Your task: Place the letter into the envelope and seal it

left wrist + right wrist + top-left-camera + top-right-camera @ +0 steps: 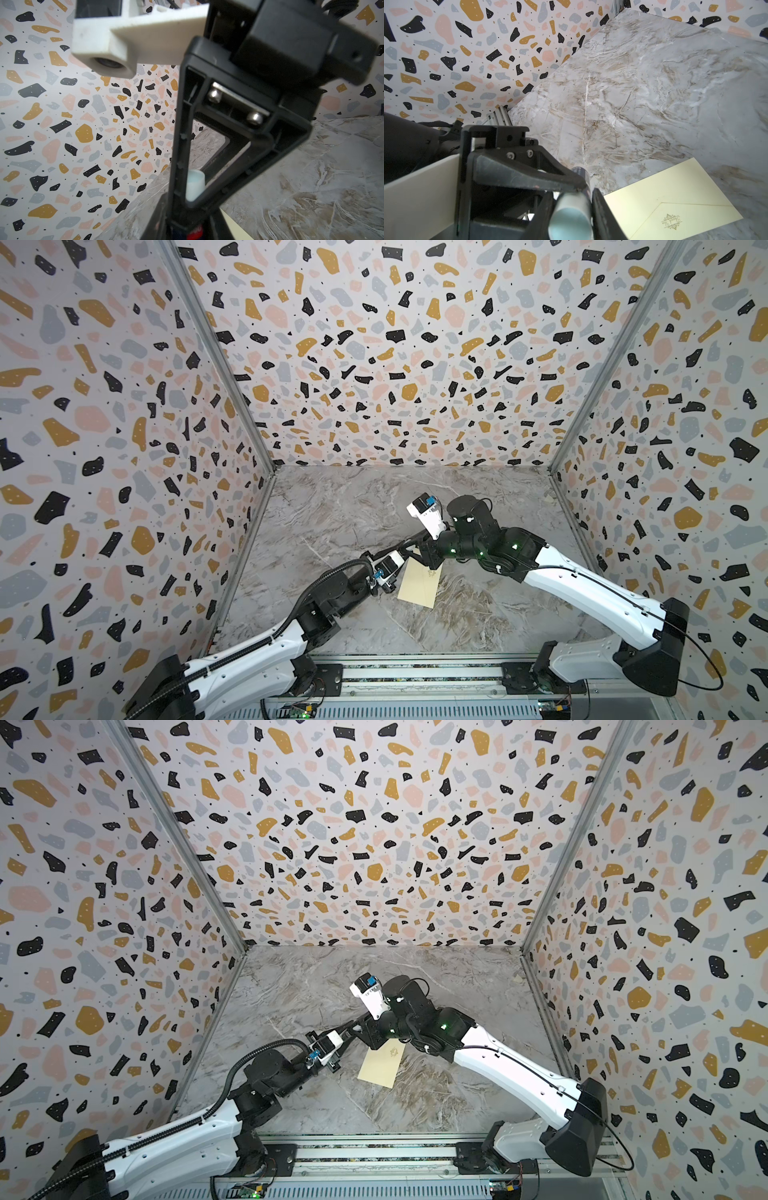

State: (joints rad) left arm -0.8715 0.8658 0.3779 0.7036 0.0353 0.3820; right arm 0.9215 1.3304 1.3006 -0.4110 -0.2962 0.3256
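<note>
No letter in sight, so I'd guess it's inside the envelope [675, 197] lying flap-folded on the surface [654, 93], while the left claw [191, 228] and right claw [589, 188], both narrowed, pinch a glue stick [571, 216] near it, sealing apparently unfinished.

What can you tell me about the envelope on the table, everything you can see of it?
The envelope is a pale cream-yellow paper oblong, smooth and uncreased, lying flat on the marble-look table, slanted in both top views. Its triangular flap faces up, folded down flat, with a small dark ornate emblem near its tip; whether it is sealed cannot be told. Only the table is seen touching it; the right gripper hangs over one corner without holding it.
</note>
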